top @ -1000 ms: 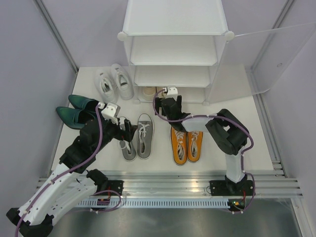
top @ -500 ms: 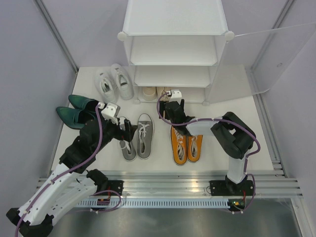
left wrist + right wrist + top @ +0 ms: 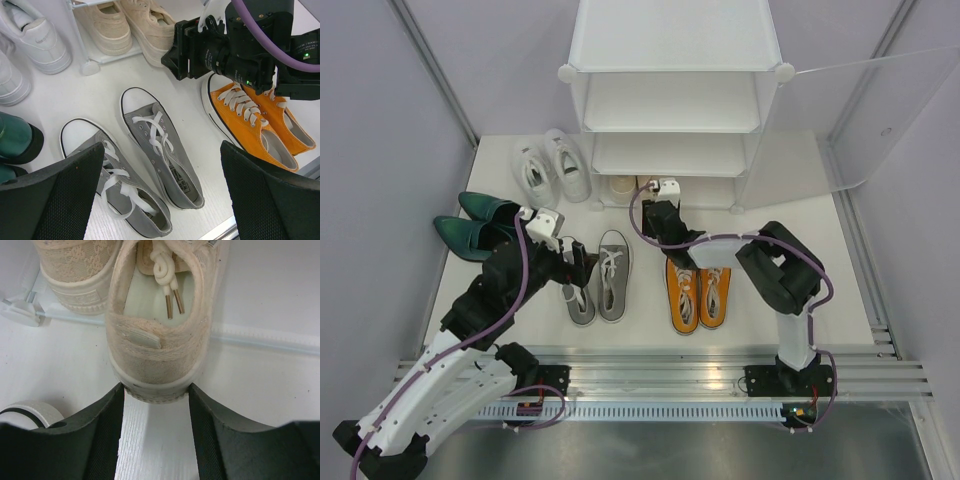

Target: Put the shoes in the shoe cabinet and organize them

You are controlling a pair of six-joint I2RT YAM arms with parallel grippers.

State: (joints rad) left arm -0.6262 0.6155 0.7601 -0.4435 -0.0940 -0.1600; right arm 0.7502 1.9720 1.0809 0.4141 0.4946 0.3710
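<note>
Cream shoe [image 3: 155,340] sits heel-first right btwn the fingers [image 3: 107,425] of the R gripper [image 3: 155,390]. Its toe points away from the gripper, front half in over the bottom-shelf edge of the shoe cabinet [image 3: 670,35], heel out on the table. The fingers stand about heel-width apart, one each side of the heel's back, tips touching the sole rim. Squeezing or just touching, can't tell. Its mate, the 2nd cream shoe [image 3: 75,275], lies ahead and left of that gripper, alongside and deeper on the same shelf, near a round connector foot [image 3: 17,310].

Over to the L gripper [image 3: 162,147]: jaws flung wide, nothing in them, hovering above the grey lace-ups [image 3: 167,160]. Both grey shoes lie side by side on the white table [image 3: 100,95] below it, white toes pointing away from it. The orange lace-ups [image 3: 245,120] lie off its right finger, toes forward too, w/ the R arm's black wrist [image 3: 225,45] just ahead of them. Off its left finger are the dark green shoes [image 3: 10,140]. Further ahead on that side are the white sneakers [image 3: 30,40], beside the cabinet, not in it.

The cabinet's frosted door [image 3: 880,110] stands open, well off to the R gripper's right.
</note>
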